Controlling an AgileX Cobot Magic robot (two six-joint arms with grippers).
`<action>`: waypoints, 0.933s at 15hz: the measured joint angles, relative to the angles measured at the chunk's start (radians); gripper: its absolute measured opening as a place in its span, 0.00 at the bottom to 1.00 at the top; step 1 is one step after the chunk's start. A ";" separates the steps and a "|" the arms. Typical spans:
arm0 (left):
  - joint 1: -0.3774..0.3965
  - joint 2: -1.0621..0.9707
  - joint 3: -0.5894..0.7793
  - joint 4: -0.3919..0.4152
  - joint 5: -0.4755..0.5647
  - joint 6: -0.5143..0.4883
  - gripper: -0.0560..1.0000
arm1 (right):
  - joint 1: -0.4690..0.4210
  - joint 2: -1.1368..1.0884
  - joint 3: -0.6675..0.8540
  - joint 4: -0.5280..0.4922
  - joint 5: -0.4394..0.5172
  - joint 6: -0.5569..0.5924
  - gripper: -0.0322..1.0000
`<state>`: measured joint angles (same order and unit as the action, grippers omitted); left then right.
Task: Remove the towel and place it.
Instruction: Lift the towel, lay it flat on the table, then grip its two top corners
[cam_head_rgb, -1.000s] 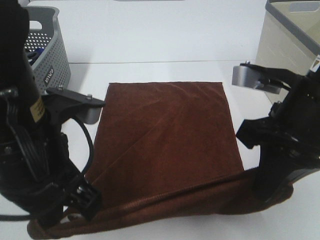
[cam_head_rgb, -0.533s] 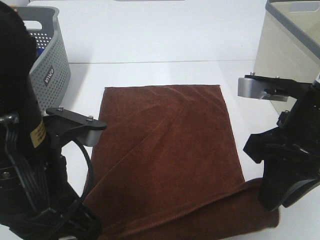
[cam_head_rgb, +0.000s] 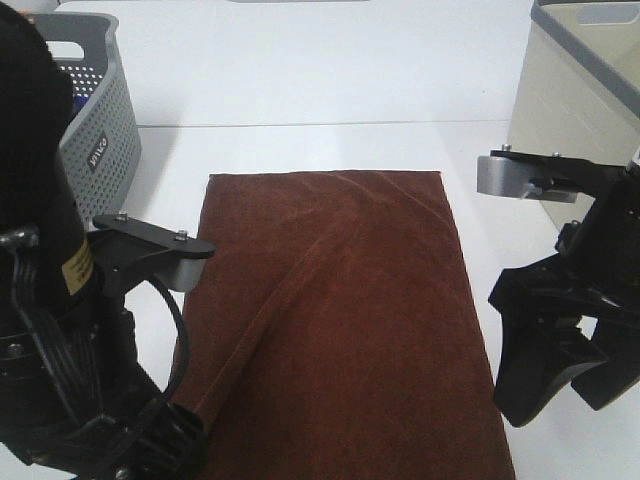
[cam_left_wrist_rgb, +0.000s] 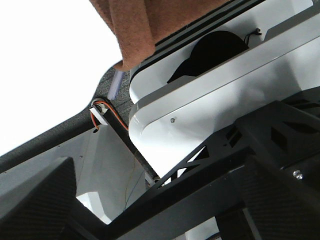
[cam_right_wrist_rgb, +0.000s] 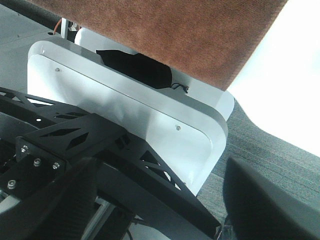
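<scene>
Towel (cam_head_rgb: 350, 300) flat on table (cam_head_rgb: 300, 90), frame centre. Right gripper (cam_head_rgb: 562, 400) lower right, spread, empty. Left gripper (cam_left_wrist_rgb: 155, 190) spread.

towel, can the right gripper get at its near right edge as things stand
Probably yes. The right gripper hangs open just beside the near right edge of the towel, and nothing lies between them on the table.

White tabletop (cam_head_rgb: 300, 145) under bright, even light.
A grey perforated basket (cam_head_rgb: 105, 120) stands far left; a beige, grey-rimmed bin (cam_head_rgb: 570, 90) far right.
</scene>
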<state>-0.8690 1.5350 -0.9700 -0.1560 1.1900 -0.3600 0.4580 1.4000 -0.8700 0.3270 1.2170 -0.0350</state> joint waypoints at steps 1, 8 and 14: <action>0.000 0.000 0.000 0.022 -0.014 -0.013 0.83 | 0.000 0.000 0.000 0.000 -0.009 0.000 0.69; 0.055 0.000 -0.099 0.238 -0.110 -0.047 0.70 | -0.001 0.000 -0.121 -0.147 -0.193 0.082 0.69; 0.333 0.040 -0.255 0.220 -0.270 0.022 0.70 | -0.001 0.168 -0.408 -0.250 -0.207 0.106 0.69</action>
<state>-0.5360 1.5750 -1.2250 0.0640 0.9200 -0.3380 0.4570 1.5680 -1.2780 0.0770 1.0100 0.0710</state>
